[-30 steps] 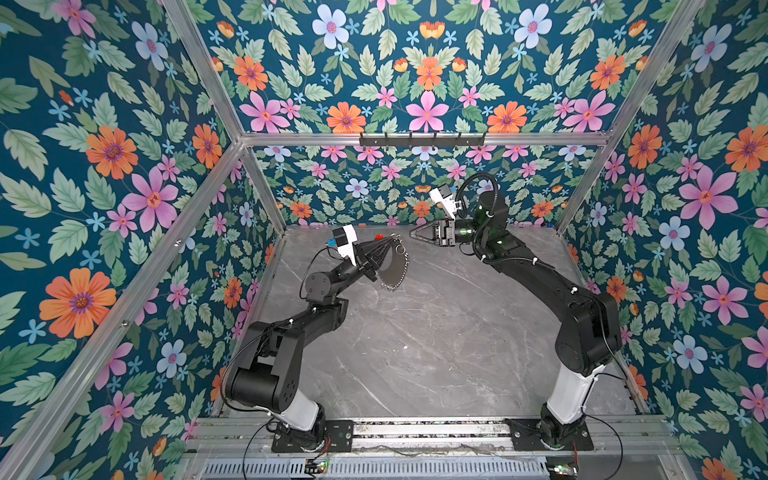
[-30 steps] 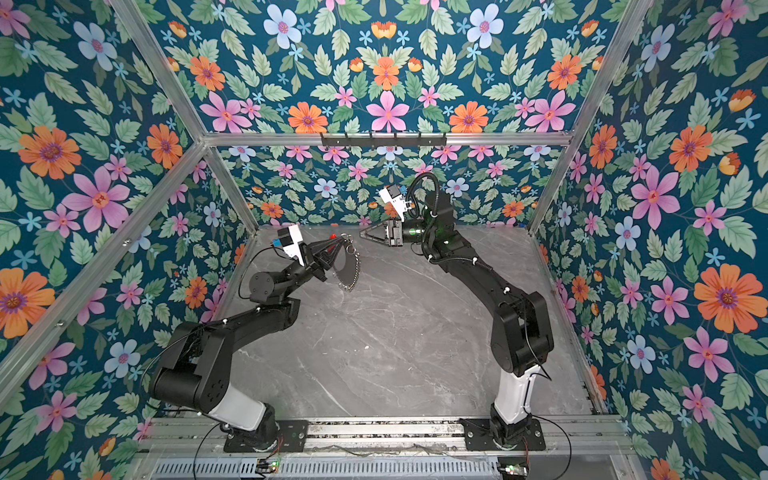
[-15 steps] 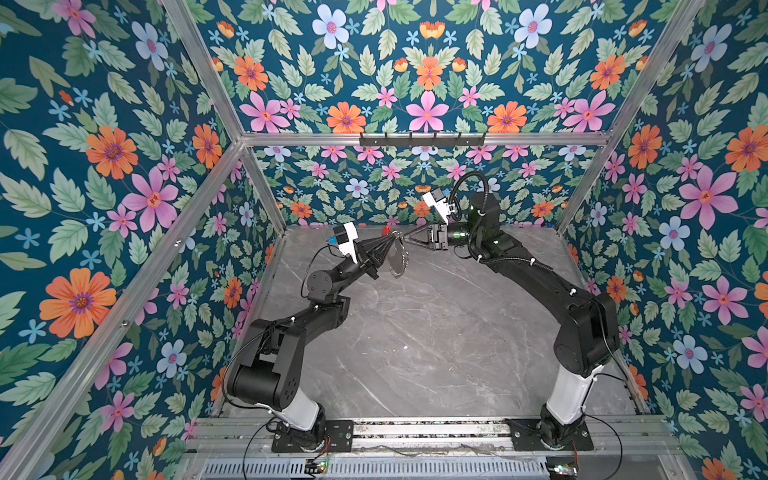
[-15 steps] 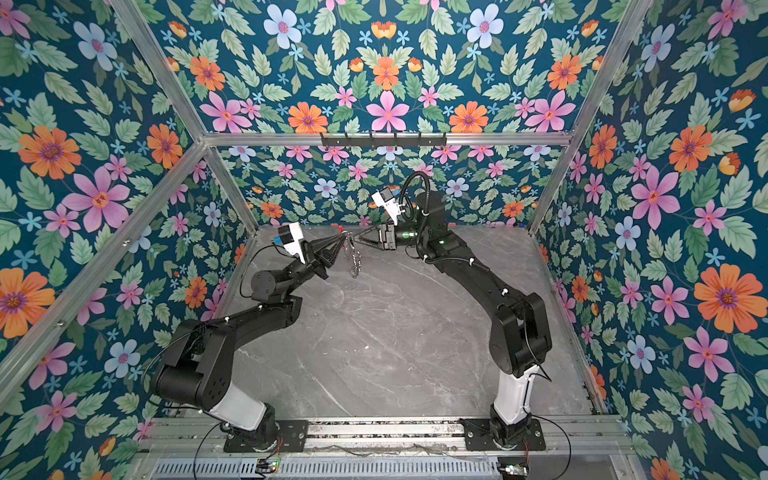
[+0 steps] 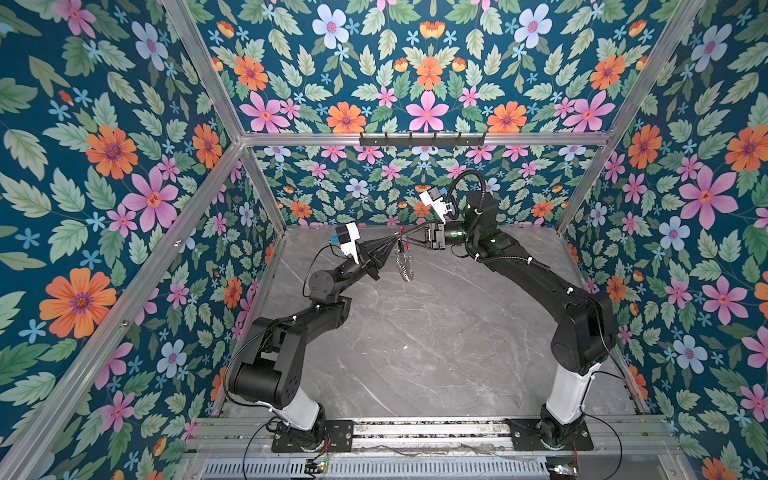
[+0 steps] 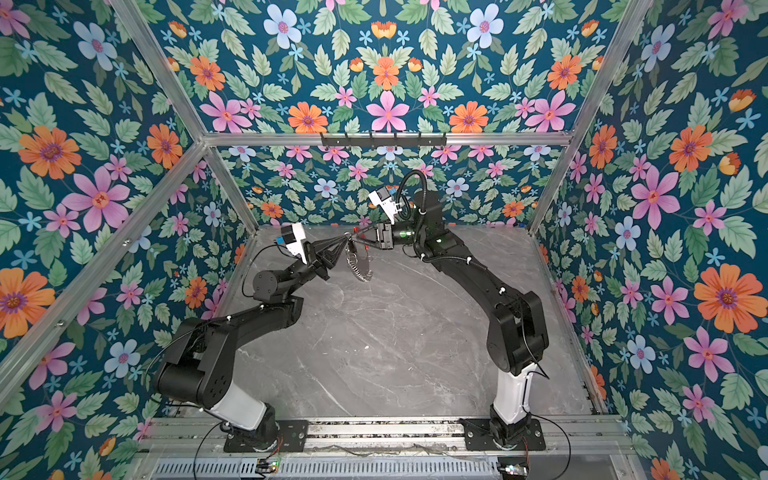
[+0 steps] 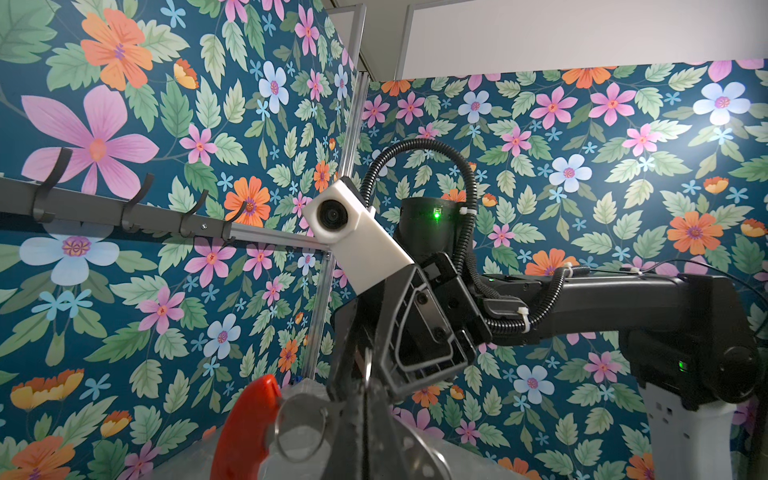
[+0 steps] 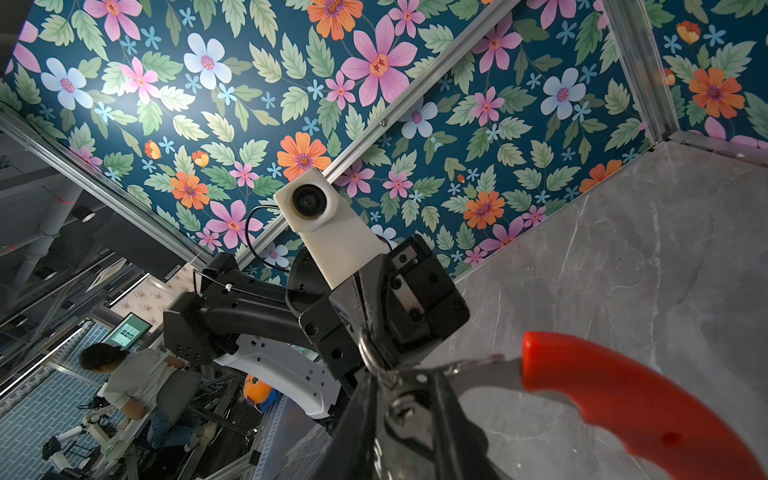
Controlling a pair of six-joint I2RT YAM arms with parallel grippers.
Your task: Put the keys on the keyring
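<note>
Grey and fringed with silver loops, the keyring [image 5: 405,264] hangs edge-on in both top views, clear of the marble bench [image 5: 436,332] toward its 12 o'clock edge, just at 6 o'clock of the spot where the two arms meet tip to tip. Reaching in from 9 o'clock, the left gripper [image 5: 393,242] has its jaws clenched on the keyring's upper rim, near the red curved piece [image 8: 623,395]. From 3 o'clock the right gripper [image 5: 408,240] has its jaws drawn narrow around silver metal at that same rim, but whether they truly pinch it I cannot tell.
</note>
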